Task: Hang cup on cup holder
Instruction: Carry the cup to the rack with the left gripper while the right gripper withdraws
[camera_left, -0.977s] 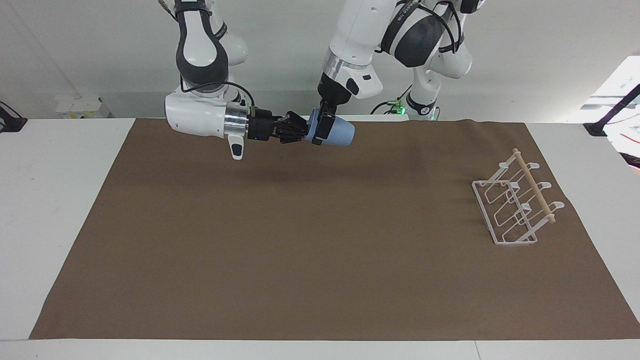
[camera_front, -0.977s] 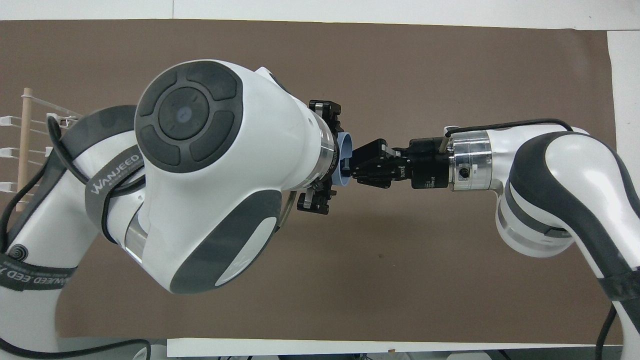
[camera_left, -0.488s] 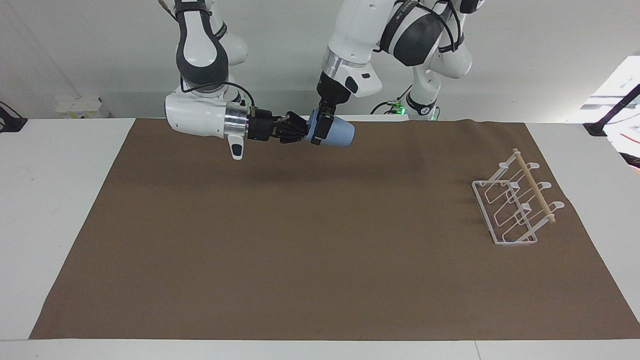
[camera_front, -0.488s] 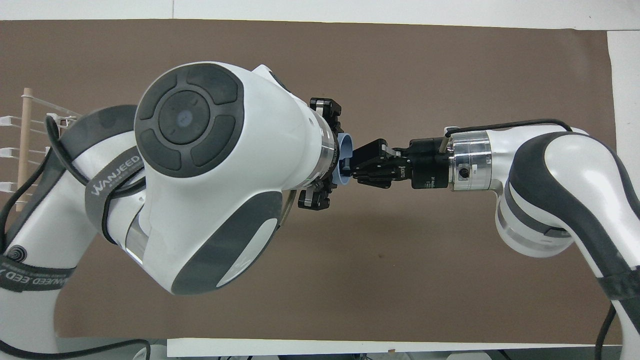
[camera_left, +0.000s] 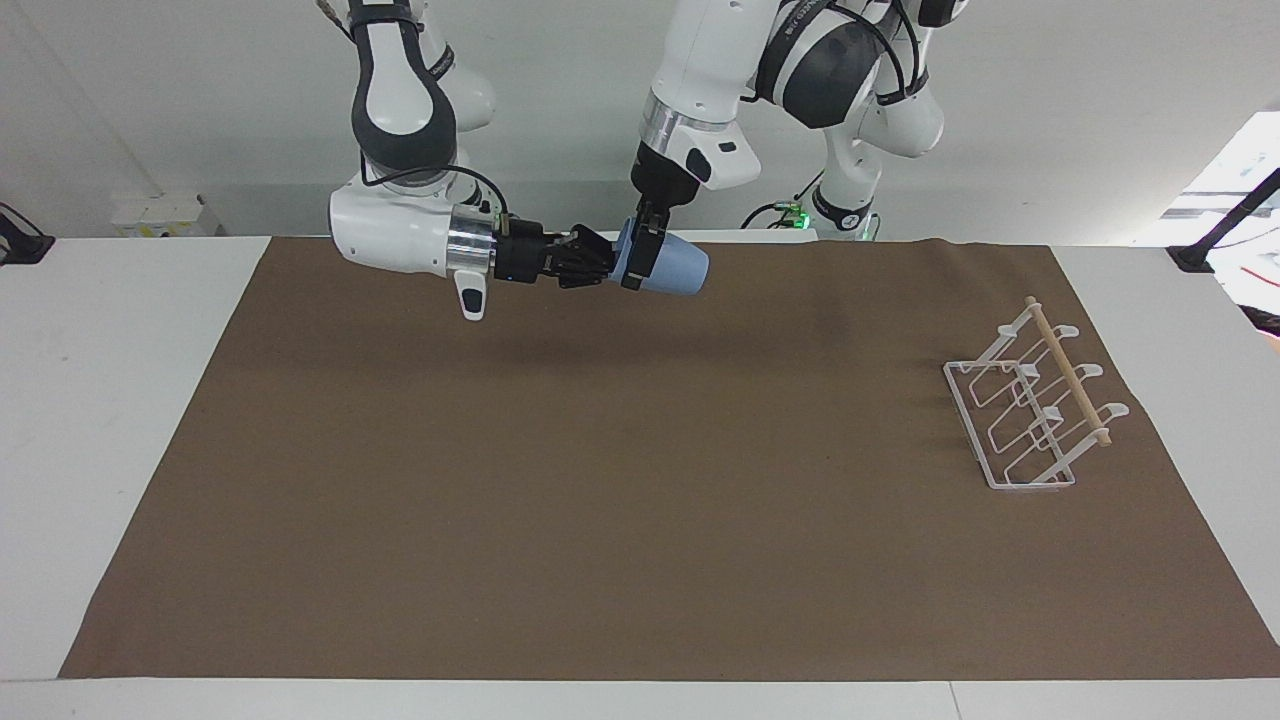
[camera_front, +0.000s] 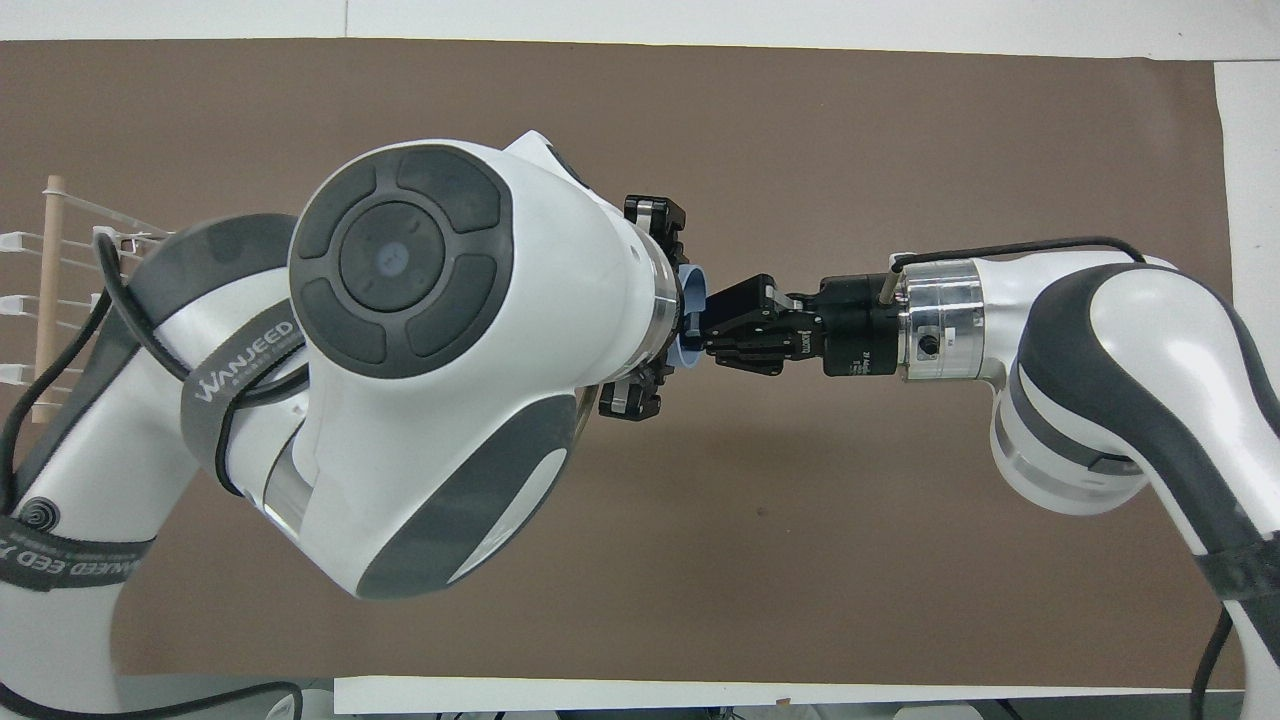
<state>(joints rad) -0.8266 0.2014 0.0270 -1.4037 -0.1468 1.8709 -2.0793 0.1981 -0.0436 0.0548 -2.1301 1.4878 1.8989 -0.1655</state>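
The light-blue cup (camera_left: 677, 268) lies on its side in the air over the part of the brown mat nearest the robots, its wide rim toward the right arm. My right gripper (camera_left: 606, 263) reaches in level and is shut on the cup's rim. My left gripper (camera_left: 640, 256) comes down from above and sits around the cup just beside the rim. In the overhead view only a sliver of the cup (camera_front: 692, 288) shows between the left arm's wrist and the right gripper (camera_front: 716, 326). The white wire cup holder (camera_left: 1030, 415) with its wooden dowel stands empty toward the left arm's end of the table.
A brown mat (camera_left: 600, 480) covers most of the white table. In the overhead view the left arm's elbow and wrist hide part of the cup holder (camera_front: 48, 290) and much of the mat.
The cup and both grippers have stayed at the same height. The left arm's elbow and upper wrist have shifted a little while its gripper stayed at the cup.
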